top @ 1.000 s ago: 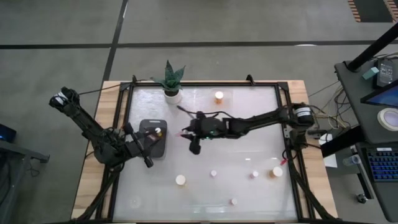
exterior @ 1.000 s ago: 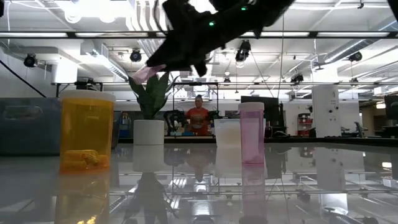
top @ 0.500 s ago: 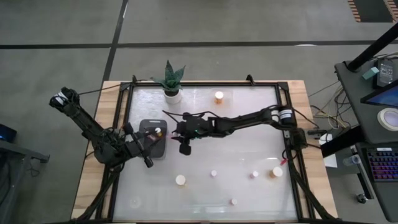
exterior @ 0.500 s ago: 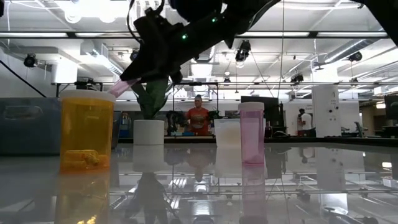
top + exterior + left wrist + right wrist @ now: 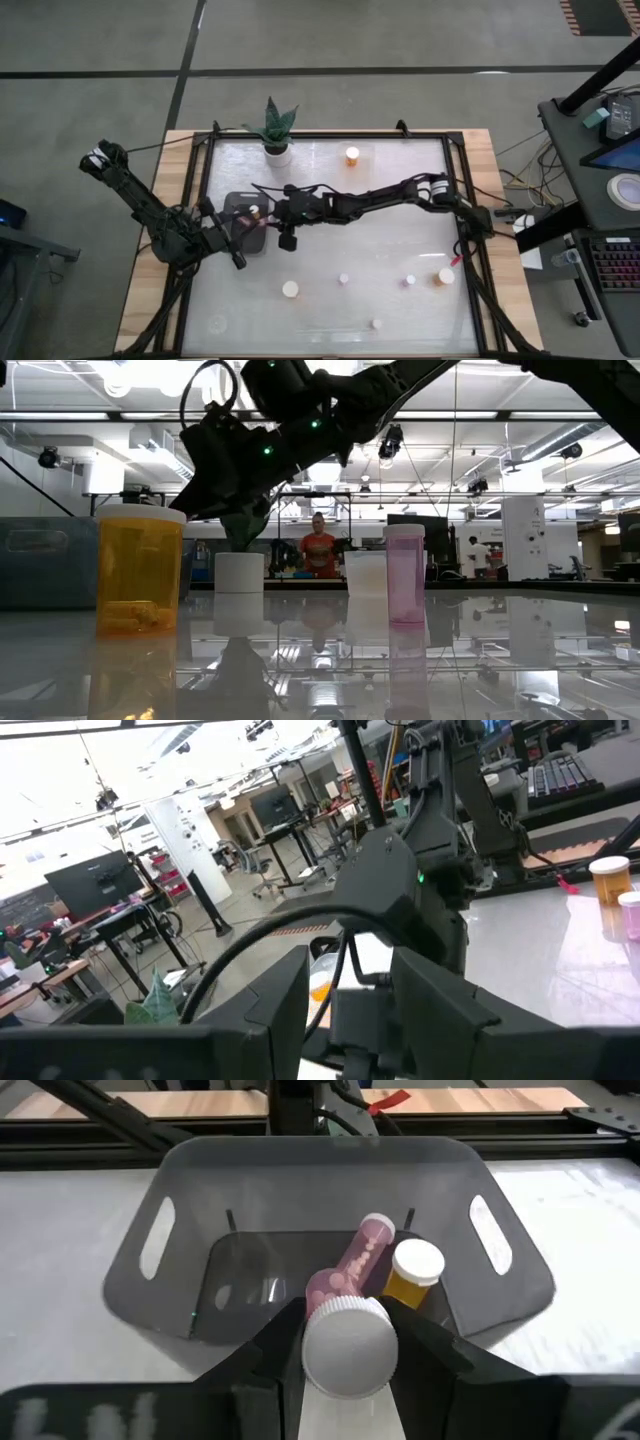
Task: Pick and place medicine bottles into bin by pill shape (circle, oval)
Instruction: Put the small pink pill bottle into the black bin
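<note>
My right gripper is shut on a small pinkish bottle with a white cap. It stands over the near-right rim of the dark grey bin, and shows in the high view. In the bin a pink bottle lies on its side next to an orange bottle. My left gripper is open at the bin's left side and touches nothing. Other bottles stand on the table: orange ones and small ones. My right gripper pinches the bottle at its cap end between its two fingers, one on each side. The bottle lies along the fingers, cap toward the wrist. Its pink body sticks out ahead toward the bin, lifted clear of the table.
A white pot with a green plant stands at the far edge behind the bin. A white-capped bottle and a small one stand near the front. The low view shows an orange bottle and a pink one close by.
My right gripper has carried the pink bottle from the table's middle toward the left edge, up to the dark bin. It stays shut on the bottle, which has kept clear of the table with its body slanting ahead.
</note>
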Action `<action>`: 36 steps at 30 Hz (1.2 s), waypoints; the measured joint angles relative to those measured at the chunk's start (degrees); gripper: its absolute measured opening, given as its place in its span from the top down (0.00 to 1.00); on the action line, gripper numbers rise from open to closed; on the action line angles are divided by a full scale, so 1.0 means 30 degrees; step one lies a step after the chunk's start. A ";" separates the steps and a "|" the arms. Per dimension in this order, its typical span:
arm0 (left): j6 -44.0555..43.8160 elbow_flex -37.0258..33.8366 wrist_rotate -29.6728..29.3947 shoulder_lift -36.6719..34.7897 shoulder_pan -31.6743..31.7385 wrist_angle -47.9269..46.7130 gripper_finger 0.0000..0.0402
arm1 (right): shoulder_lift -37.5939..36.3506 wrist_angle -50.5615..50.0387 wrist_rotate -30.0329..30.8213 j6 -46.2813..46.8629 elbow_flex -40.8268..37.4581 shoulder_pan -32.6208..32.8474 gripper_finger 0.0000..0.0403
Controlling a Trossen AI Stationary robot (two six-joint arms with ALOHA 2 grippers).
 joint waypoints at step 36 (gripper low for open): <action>0.0007 0.0007 0.0007 -0.0015 0.0000 -0.0007 0.68 | 0.0290 -0.0493 0.0030 0.0483 0.0579 0.0000 0.68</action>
